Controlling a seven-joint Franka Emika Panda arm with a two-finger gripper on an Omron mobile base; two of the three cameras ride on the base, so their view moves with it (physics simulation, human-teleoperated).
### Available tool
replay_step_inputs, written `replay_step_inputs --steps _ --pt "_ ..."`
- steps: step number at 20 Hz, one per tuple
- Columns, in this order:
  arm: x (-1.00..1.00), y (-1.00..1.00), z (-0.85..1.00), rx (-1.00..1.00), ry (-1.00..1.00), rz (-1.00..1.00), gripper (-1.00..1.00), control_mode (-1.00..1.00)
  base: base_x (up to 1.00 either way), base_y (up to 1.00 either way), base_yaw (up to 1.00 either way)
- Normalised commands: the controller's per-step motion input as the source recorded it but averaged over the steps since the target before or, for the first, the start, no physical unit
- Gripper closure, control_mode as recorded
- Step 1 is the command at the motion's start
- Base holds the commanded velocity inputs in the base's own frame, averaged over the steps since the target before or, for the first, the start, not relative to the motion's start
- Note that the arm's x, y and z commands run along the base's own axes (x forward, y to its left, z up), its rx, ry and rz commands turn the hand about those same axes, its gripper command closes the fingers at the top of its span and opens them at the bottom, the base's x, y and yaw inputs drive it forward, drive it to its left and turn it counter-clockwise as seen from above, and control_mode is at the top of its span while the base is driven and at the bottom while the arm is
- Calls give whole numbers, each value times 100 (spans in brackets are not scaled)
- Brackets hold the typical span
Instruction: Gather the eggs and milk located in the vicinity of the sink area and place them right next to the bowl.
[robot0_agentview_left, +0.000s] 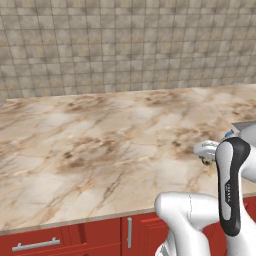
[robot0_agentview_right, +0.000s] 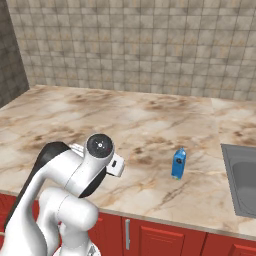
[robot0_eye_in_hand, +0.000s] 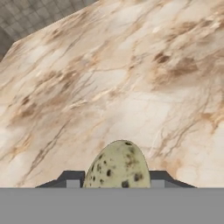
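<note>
The gripper (robot0_eye_in_hand: 116, 186) is closed on the egg (robot0_eye_in_hand: 116, 165), held above the counter (robot0_eye_in_hand: 131, 87). The milk (robot0_agentview_right: 178, 163) stands near the sink (robot0_agentview_right: 242, 177), not gathered yet.

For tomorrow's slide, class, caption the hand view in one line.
Gripper shut on a speckled egg, carried above the marbled countertop.

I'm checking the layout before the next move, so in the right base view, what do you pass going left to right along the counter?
Robot arm → blue milk carton → steel sink at the right edge, all on the marble counter.
</note>
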Motion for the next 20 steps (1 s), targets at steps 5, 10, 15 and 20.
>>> replay_step_inputs --steps 5,10,15,20 --pt "0 0 0 0 0 0 100 100 -33 -2 0" --pt "0 0 0 0 0 0 100 100 -84 -19 0" --pt "0 0 0 0 0 0 100 100 -89 -33 0" --pt "0 0 0 0 0 0 100 100 -28 -51 0"
